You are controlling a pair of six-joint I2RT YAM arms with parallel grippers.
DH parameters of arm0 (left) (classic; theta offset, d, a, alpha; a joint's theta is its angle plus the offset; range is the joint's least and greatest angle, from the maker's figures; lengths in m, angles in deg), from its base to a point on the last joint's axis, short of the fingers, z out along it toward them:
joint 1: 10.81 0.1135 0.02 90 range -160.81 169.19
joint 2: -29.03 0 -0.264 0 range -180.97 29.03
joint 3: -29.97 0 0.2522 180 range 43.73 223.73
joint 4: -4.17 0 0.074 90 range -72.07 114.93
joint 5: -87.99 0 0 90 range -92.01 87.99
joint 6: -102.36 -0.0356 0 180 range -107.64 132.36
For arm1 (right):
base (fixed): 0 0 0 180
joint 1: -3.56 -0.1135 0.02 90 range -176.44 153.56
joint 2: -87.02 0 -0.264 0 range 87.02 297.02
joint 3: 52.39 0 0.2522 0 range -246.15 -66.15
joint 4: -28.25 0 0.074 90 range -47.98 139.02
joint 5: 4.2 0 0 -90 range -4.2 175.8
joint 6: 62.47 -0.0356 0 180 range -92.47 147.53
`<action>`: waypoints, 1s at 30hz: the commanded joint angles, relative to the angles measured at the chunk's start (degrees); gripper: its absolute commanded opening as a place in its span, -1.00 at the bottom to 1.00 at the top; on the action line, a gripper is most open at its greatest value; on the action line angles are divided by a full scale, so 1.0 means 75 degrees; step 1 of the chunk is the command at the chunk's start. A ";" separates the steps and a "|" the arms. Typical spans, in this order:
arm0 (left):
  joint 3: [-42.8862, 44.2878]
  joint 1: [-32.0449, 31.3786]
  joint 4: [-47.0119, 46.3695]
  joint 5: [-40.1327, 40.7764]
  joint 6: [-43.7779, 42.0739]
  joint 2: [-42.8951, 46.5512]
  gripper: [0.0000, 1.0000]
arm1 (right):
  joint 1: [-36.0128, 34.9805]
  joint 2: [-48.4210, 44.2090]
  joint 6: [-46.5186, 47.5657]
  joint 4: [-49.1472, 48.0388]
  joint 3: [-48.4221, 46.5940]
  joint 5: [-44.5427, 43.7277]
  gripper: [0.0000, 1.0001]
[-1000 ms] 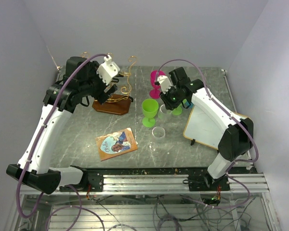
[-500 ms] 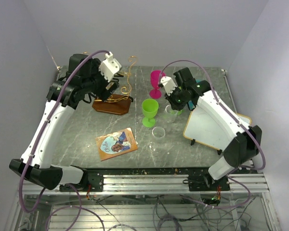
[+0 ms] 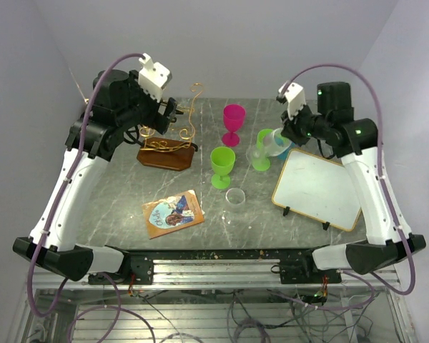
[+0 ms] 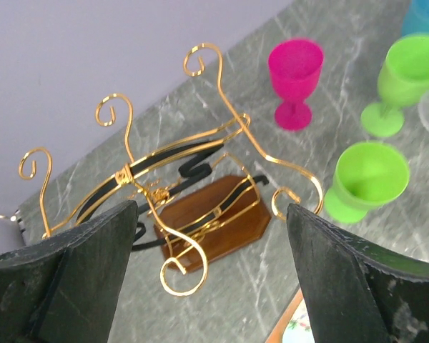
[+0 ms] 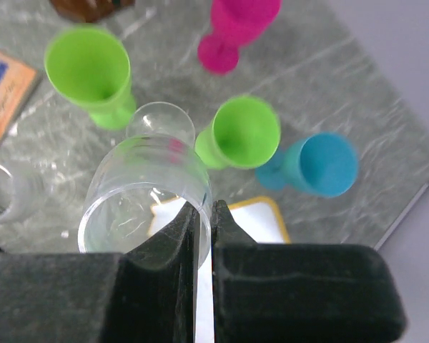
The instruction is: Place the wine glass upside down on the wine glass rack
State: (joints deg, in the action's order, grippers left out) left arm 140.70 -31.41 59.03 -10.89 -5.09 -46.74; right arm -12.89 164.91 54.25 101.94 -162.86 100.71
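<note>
Right wrist view: the right gripper (image 5: 204, 214) is clenched on the rim of the clear wine glass (image 5: 143, 179), with one finger inside the bowl and the other outside. The glass hangs in the air, and its round foot points away from the camera, toward the table. Under it and around it stand a blue goblet (image 5: 320, 164), two green goblets (image 5: 93, 71) and a pink goblet (image 5: 236, 25), all of them upright.

From above, I see this glass on the right side of the grey marble table (image 3: 114, 207), well apart from the wine glass rack (image 3: 168, 153). The rack stands at the back left, and the pink goblet and one green goblet are between them. No glass hangs on the gold wire arms of the rack.

The left gripper (image 3: 166, 116) hovers above the rack. Its fingers are spread wide and grasp nothing. In the left wrist view part of the rack appears between the two fingers, and they do not touch it.

Near the front of the table lie a small picture card (image 3: 173, 213) and a white board (image 3: 318, 187).
</note>
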 commanded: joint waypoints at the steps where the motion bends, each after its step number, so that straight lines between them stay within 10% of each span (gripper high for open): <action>1: 0.0385 0.0063 -0.0911 -0.0510 0.1575 -0.0034 0.89 | 0.0002 -0.0174 -0.0126 -0.0642 -0.1059 0.0566 -1.00; 12: -0.0353 0.0671 -0.2309 -0.2527 0.4532 -0.0140 0.76 | 0.0001 0.0590 -0.1853 -0.2804 -0.2400 0.0968 -1.00; 30: -0.0451 0.0175 -0.3387 -0.3517 0.5008 -0.1260 0.66 | -0.0072 0.1483 -0.3660 -0.3925 -0.2891 0.2594 -1.00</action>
State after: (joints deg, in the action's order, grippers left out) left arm 136.53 -28.07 36.21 -34.83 33.22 -55.42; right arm -13.04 175.83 29.62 76.36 -181.57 117.39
